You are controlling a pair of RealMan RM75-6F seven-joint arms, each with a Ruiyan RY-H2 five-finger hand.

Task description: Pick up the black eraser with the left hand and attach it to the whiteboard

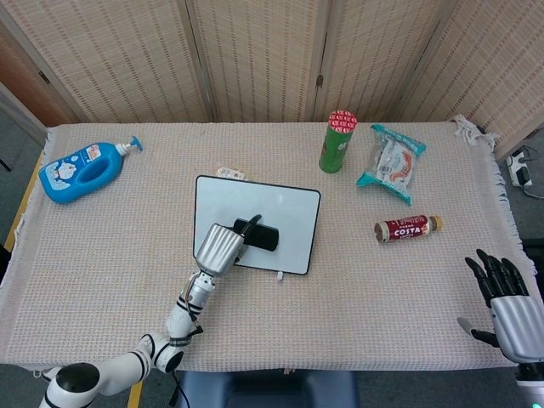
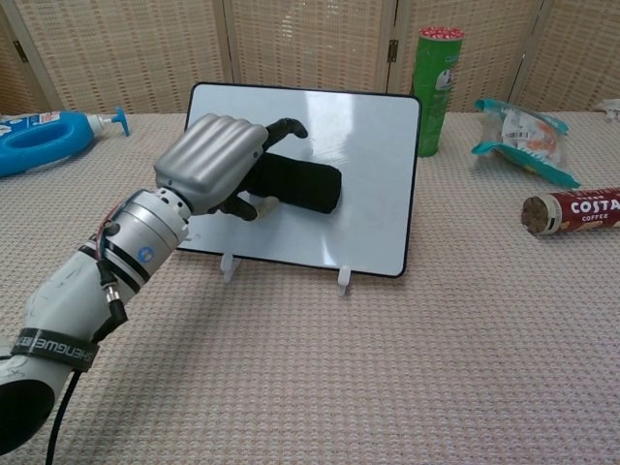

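The black eraser lies flat against the white face of the whiteboard, which stands tilted on small feet at mid-table. My left hand is at the eraser's left end and hides it. One finger is stretched out above the eraser's top edge, off it, and the thumb sits just under the lower left corner. My right hand hangs at the near right edge, fingers spread, holding nothing.
A blue soap bottle lies at the far left. Behind the board to the right stand a green can and a teal snack bag. A Costa bottle lies right of the board.
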